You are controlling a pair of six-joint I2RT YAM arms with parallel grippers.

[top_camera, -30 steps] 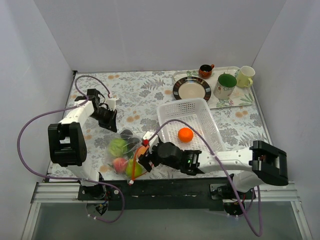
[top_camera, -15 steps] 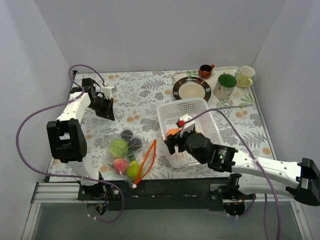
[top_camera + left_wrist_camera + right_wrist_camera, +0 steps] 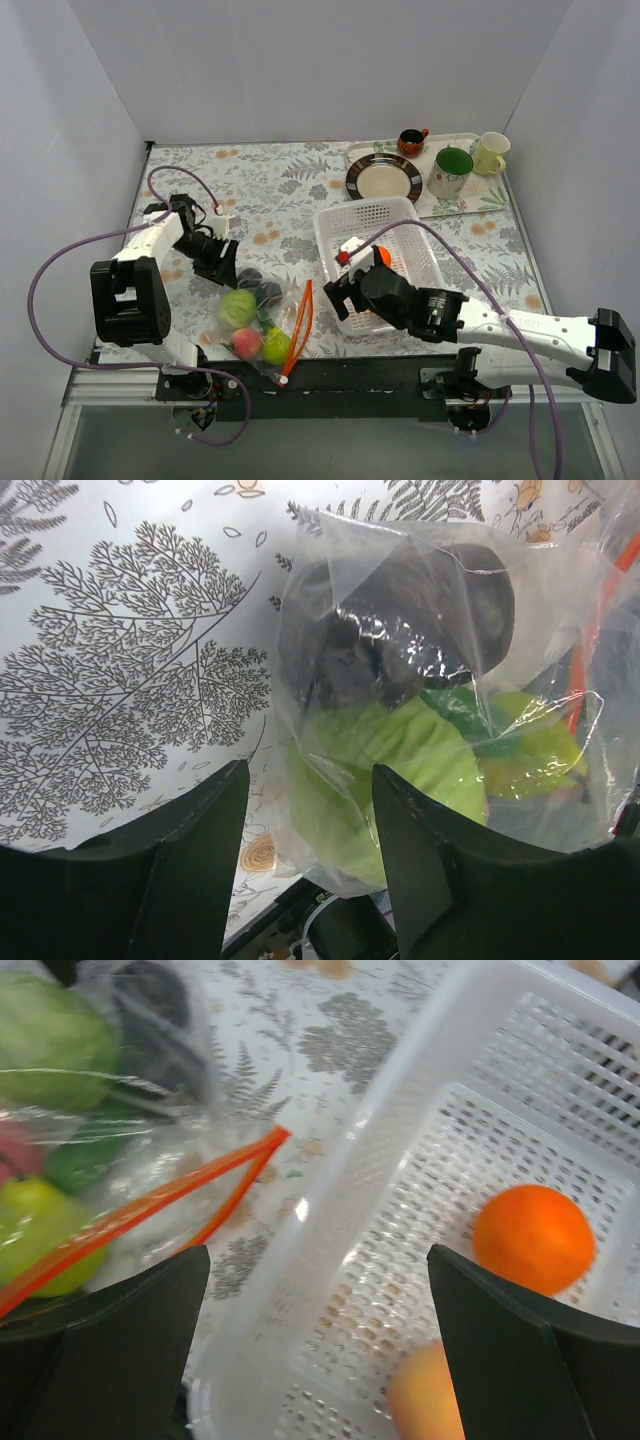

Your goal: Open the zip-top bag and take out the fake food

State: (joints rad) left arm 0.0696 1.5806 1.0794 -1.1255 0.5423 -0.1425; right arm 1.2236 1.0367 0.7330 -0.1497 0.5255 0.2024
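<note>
The zip-top bag [image 3: 258, 322] lies crinkled at the near left, its orange zip strip [image 3: 300, 322] parted. Inside are a lime-green apple [image 3: 237, 307], a pink peach [image 3: 246, 342], another lime fruit [image 3: 275, 346] and two dark pieces [image 3: 262, 289]. My left gripper [image 3: 222, 268] is open at the bag's far edge. In the left wrist view the left gripper [image 3: 310, 780] has the bag's filled body just beyond its fingers. My right gripper [image 3: 318, 1260] is open over the white basket's [image 3: 420, 1130] near-left corner. An orange ball [image 3: 533, 1238] and a yellow-orange fruit [image 3: 425, 1395] lie inside the basket.
The white mesh basket [image 3: 372, 214] stands mid-table. A tray at the back right carries a brown-rimmed plate [image 3: 384, 177], a green mug [image 3: 450, 172], a yellow cup [image 3: 490, 152] and a small brown cup [image 3: 411, 141]. White walls close in three sides.
My right gripper went from the bag's mouth to the basket and opened wider. My left gripper drew back, returned to the bag's far edge and opened. The bag slid slightly nearer.
</note>
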